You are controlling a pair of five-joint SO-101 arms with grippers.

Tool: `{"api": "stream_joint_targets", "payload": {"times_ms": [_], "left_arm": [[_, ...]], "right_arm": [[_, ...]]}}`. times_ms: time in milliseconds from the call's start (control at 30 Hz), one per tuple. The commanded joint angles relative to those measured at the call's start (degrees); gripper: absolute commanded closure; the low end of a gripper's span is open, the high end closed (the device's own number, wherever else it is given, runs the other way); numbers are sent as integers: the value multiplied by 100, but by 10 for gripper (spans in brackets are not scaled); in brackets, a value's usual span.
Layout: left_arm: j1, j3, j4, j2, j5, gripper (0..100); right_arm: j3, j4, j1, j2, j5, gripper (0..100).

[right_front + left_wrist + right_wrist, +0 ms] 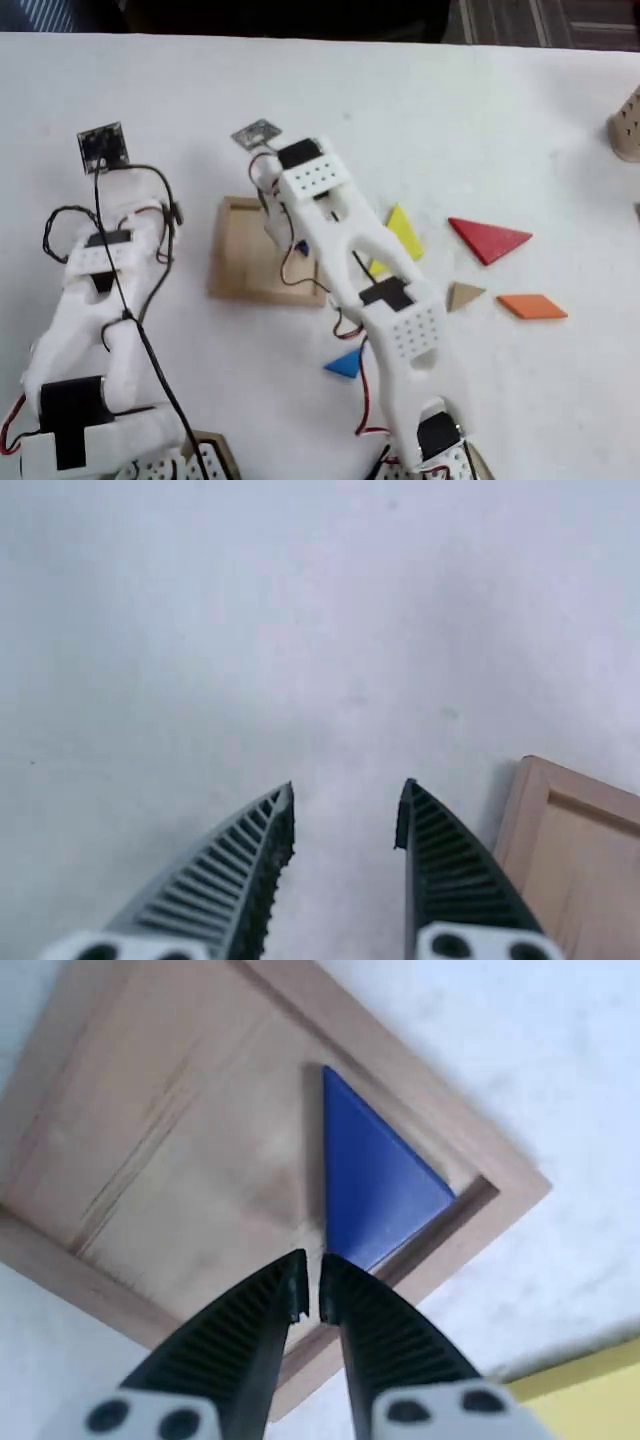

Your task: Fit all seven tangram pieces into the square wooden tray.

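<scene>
Tray [245, 262] near the middle of the counter [450, 110], square, wooden, lying flat. Inside it, blue triangle [375, 1185], one tip close to an inner corner of the tray, a dark shadow along one side; flat or tilted, hard to tell.

Right arm [330, 235] stretched over the tray's right side. Right end effector [312, 1285] above the tray beside one side, narrowed to a thin slit, fingertips [290, 1275] just at the blue triangle's nearest tip; touching or apart, cannot tell.

Left arm [75, 330] toward the counter's left edge. Left end effector [345, 810] spread wide, hanging over bare counter, a tray corner just beside one finger.

Between tray and the counter's right edge, loose pieces, flat on the counter: yellow triangle [405, 232] partly under the right arm; red triangle [488, 240] further toward the right edge; tan triangle [463, 294] and orange parallelogram [532, 306] side by side, nearer the near edge than the red one. Second blue triangle [345, 364] beside the right arm, between tray and near edge, apart from both.

At the right edge, toward the far corner, a tan perforated object [627, 125], cut off by the frame.
</scene>
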Motion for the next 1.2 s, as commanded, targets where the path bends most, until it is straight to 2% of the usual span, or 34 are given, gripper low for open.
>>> {"api": "stream_joint_targets", "payload": {"times_ms": [0,167,300,567,667,900,1167], "left_arm": [[-22,-316,-132,-31,62,823],[-22,-316,-141,-31,62,823],[-22,-308,-141,-31,62,823],[-22,-290,-132,-31,62,823],[-22,-290,-123,-31,62,823],[-22,-290,-123,-31,62,823],[-13,-290,-114,-31,62,823]], "right_arm": [[914,-497,-101,-1077,26,981],[2884,-1807,-171,-2563,0,981],[4079,-3178,-189,-3011,0,981],[4246,-4268,-523,-2475,-9,981],[3938,-4303,-400,-2123,0,981],[3024,-3547,-136,-1508,0,981],[2884,-3486,224,-1429,0,981]]}}
